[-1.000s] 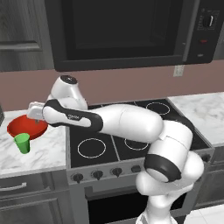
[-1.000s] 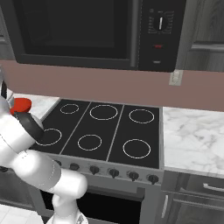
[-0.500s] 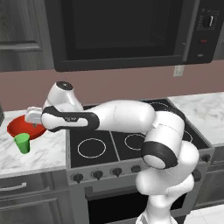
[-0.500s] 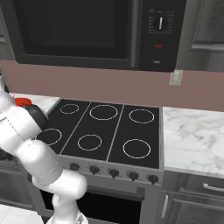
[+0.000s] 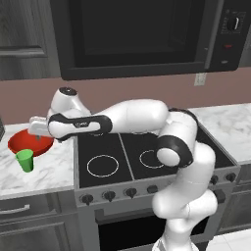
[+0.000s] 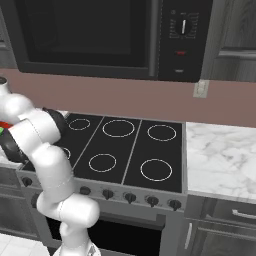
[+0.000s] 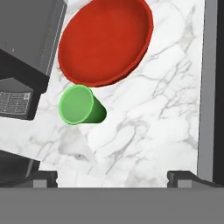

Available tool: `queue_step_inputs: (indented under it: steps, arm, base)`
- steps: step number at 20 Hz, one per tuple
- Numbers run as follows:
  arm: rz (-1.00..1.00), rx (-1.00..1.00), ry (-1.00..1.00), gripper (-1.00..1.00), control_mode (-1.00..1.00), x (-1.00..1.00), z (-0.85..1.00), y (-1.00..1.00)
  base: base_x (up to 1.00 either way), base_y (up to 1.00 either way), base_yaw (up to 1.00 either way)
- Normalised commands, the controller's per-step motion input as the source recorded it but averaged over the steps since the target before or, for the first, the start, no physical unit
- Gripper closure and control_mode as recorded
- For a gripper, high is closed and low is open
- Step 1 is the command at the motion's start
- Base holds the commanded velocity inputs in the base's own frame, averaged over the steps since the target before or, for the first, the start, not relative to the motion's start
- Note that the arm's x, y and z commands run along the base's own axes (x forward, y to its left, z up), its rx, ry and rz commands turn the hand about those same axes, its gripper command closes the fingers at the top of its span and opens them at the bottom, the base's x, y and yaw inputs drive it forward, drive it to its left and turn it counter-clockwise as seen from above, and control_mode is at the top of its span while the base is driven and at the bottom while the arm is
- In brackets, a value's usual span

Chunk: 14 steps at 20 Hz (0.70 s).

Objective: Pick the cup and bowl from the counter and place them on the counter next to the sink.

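— Cup point(image 7: 81, 105) and bowl point(image 7: 105, 41): where do they lie from the hand point(image 7: 113, 177)?

— Seen from the hand camera, both lie ahead of the fingertips on the white marble table point(image 7: 157, 109). The green cup stands upright just beside the red bowl's rim, on the near side of it, and off to the left of the line between the two fingertips. The bowl is further out. Whether cup and bowl actually touch I cannot tell; they look very close.

— And the hand itself?

— Spread fully wide, with nothing between the fingers. Only the two dark tips show at the bottom corners. From the left base camera the hand point(image 5: 37, 126) hangs over the bowl point(image 5: 30, 142), above the table point(image 5: 44, 171) left of the black stovetop point(image 5: 142, 157), with the cup point(image 5: 25, 160) in front of the bowl.

— Anything different from a second ago?

— The arm has swung: its elbow now sits higher over the stovetop, and the forearm reaches out from higher up towards the left. The hand has stayed above the bowl, open as before. Cup and bowl have not shifted.
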Motion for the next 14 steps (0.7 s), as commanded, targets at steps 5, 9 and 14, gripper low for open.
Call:
queue_step_inputs:
  steps: [5,9,14]
  arm:
    - [0.0,0.0,0.05,-1.0,-1.0,0.28,0.0,0.36]
    - [0.0,0.0,0.02,-1.0,-1.0,0.29,-0.01,0.41]
    - [0.0,-0.01,0.0,-1.0,-1.0,0.14,0.0,0.29]
  base:
    - [0.0,0.0,0.0]
    - [0.0,0.0,0.0]
    - [0.0,0.0,0.0]
